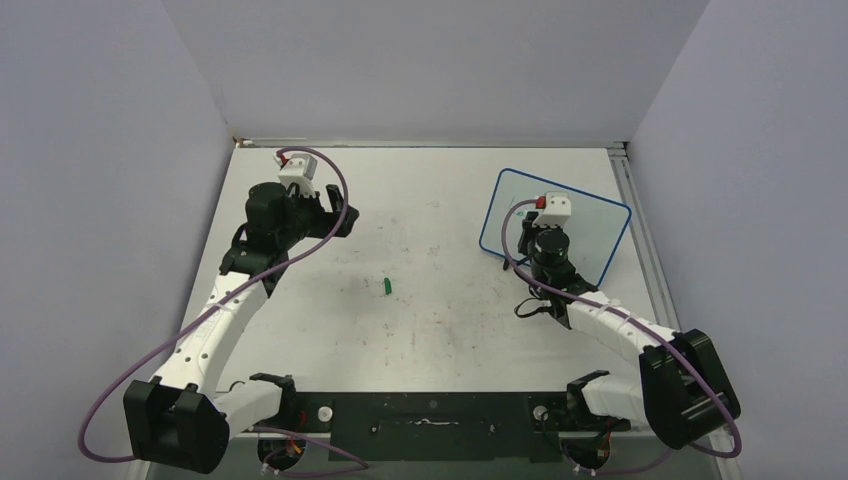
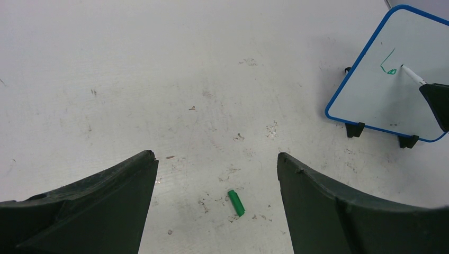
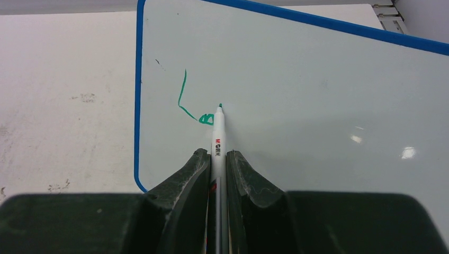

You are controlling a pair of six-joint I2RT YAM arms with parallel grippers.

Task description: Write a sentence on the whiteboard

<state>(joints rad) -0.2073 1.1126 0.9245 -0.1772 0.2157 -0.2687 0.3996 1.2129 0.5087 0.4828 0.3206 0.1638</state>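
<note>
My left arm point(image 1: 215, 330) reaches forward, elbow low; left gripper point(image 2: 217, 159) spread wide, holding nothing. My right arm point(image 1: 610, 325) reaches forward; right gripper point(image 3: 218, 154) clamped on a marker point(image 3: 218, 127).

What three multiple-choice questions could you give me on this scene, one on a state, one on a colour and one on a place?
1. The right tool is:
A) open and empty
B) shut on an eraser
C) shut on the marker

2. The rim of the whiteboard is:
A) blue
B) red
C) black

3. The green cap lies:
A) on the whiteboard
B) on the table, apart from the whiteboard
C) in the right tool

Answers:
1 C, it clamps the marker's barrel, with the tip at the board.
2 A, a thin blue edge frames the white surface.
3 B, it rests on bare table, left of the board in the top view.
</note>
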